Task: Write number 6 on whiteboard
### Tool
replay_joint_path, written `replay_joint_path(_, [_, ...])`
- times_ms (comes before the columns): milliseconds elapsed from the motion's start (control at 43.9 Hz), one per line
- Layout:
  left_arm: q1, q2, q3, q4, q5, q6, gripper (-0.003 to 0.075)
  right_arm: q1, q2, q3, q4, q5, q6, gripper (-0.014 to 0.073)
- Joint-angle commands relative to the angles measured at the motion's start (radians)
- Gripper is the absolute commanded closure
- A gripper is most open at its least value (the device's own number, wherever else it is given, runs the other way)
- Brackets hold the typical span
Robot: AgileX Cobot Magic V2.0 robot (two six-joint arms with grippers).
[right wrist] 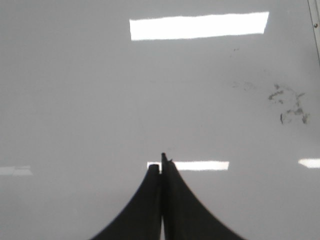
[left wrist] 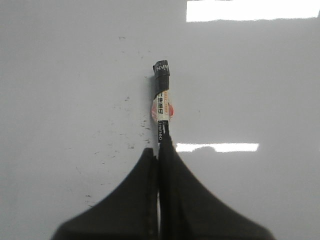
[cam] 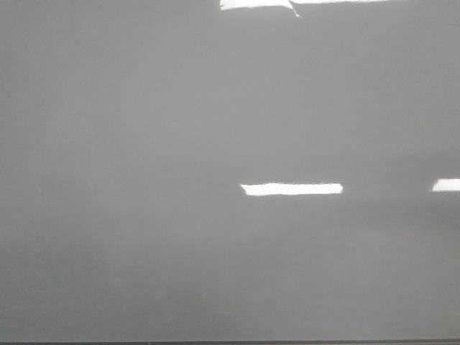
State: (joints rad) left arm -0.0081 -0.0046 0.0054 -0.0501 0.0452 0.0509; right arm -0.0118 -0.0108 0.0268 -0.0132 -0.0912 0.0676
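The whiteboard [cam: 144, 144] is a glossy grey-white surface that fills the front view, with bright light glare on it. No number 6 shows in any view. My left gripper [left wrist: 159, 152] is shut on a black marker [left wrist: 161, 95] with a white and red label; the marker sticks out past the fingertips over the whiteboard [left wrist: 60, 75]. My right gripper [right wrist: 161, 167] is shut with nothing between its fingers, above the whiteboard [right wrist: 75, 100]. Neither gripper shows in the front view.
Faint black specks and smears lie on the board beside the marker [left wrist: 125, 130]. A patch of smudged black ink residue [right wrist: 290, 105] lies on the board in the right wrist view, close to the board's metal edge [right wrist: 315, 25].
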Motion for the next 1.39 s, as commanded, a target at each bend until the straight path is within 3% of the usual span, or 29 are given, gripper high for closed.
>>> replay_joint_path(0, [-0.006,-0.014,0.001,-0.008,-0.115,-0.005,0.0741,0.001,-0.018,-0.006,0.0,-0.164,-0.003,0.0662])
replay_joint_path(137, [-0.006,-0.014,-0.032,-0.008,-0.169,-0.005,0.0741,0.001,-0.018,-0.068,0.0,-0.13,-0.003,0.0662])
replay_joint_path(319, [-0.006,-0.01,-0.182,-0.008,-0.101,-0.005,0.0741,0.001,0.0,-0.252,0.0,0.091,-0.003,0.0662])
replay_joint_path(592, [-0.006,0.113,-0.514,-0.006,0.14,-0.005,0.0741,0.001,0.174,-0.573,0.0,0.351,-0.003,0.0662])
replay_joint_path(843, [-0.006,0.31,-0.742,-0.006,0.437,-0.005,0.0741,0.001,0.372,-0.766,0.0,0.544,-0.004,0.0662])
replay_joint_path(1367, [-0.006,0.476,-0.682,-0.01,0.522,-0.005,0.0741,0.001,0.589,-0.779,-0.001,0.659,-0.044,0.0662])
